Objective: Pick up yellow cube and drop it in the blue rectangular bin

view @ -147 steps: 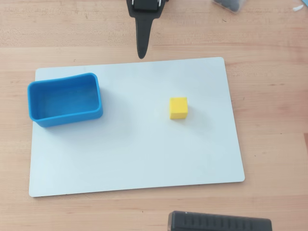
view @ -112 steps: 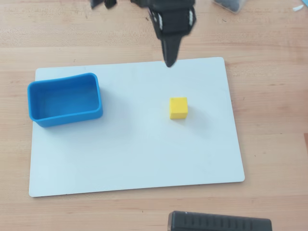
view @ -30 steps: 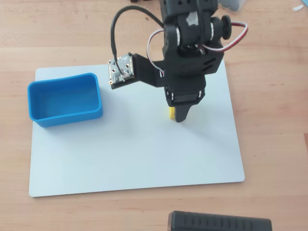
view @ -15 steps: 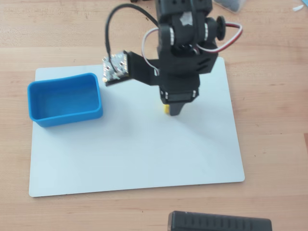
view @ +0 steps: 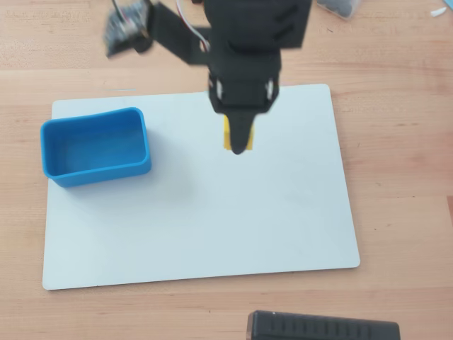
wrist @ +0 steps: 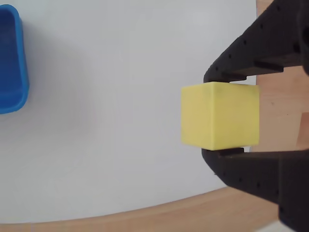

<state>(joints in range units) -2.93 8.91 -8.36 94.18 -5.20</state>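
Observation:
The yellow cube sits between my two black fingers in the wrist view, touched above and below. In the overhead view only yellow slivers of the cube show beside my gripper, which hangs over the upper middle of the white board. My gripper is shut on the cube, which appears lifted off the board. The blue rectangular bin stands empty on the board's left part, well left of the gripper. Its corner shows at the left edge of the wrist view.
A white board lies on the wooden table. A black box sits at the bottom edge, a dark object at the top right. The arm's black body and wires cover the top centre.

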